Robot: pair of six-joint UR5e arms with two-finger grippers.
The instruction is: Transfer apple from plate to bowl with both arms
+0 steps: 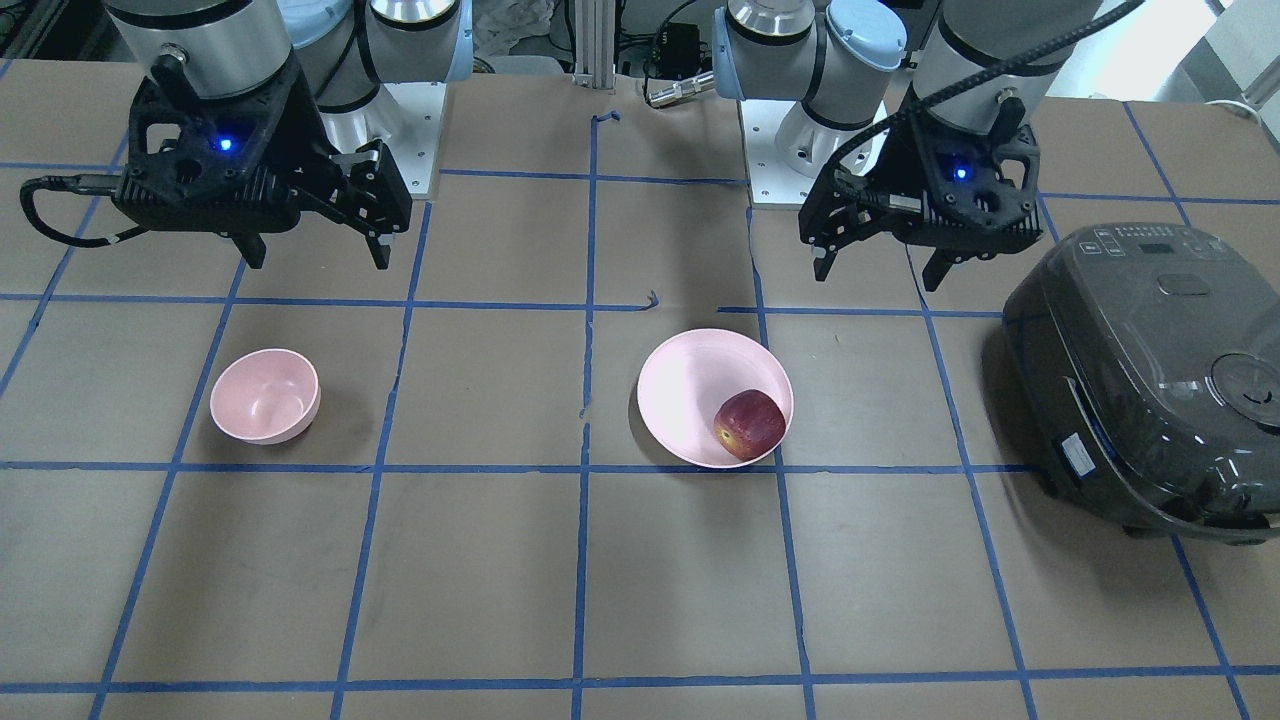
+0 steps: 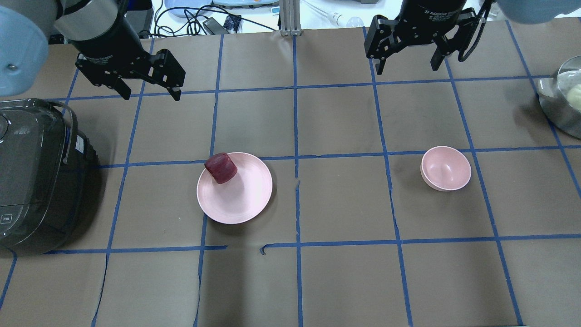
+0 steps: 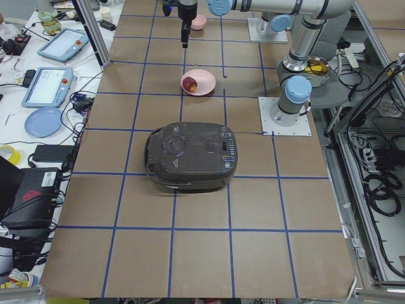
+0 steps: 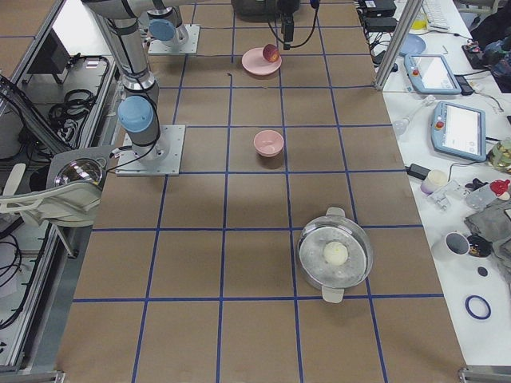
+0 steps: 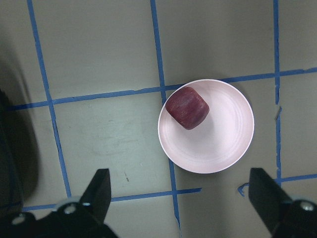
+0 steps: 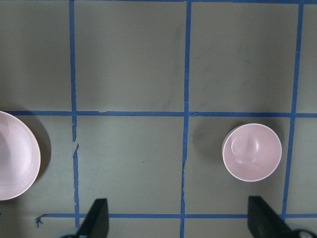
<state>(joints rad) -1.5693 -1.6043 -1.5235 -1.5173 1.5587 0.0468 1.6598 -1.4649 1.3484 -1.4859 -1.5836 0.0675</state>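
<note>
apple (image 2: 221, 167), dark red, lying on the pale-pink plate (image 2: 240, 200), close to the rim on the side away from the robot's base and toward the dark rice cooker (image 2: 32, 181). plate flat on the brown, blue-taped surface (image 2: 340, 272), near its middle. small pale-pink bowl (image 2: 445, 169) upright on the same surface, well apart from the plate, toward the robot's right. left gripper (image 2: 151, 96) raised in the air, fingers spread wide, gripping nothing, touching neither plate nor apple; both in full sight from its wrist view. right gripper (image 2: 408, 68) likewise raised, fingers spread wide, apart from the bowl. steel pot (image 2: 560, 102) with a pale round thing inside, at the surface's right end, beyond the bowl.
</note>
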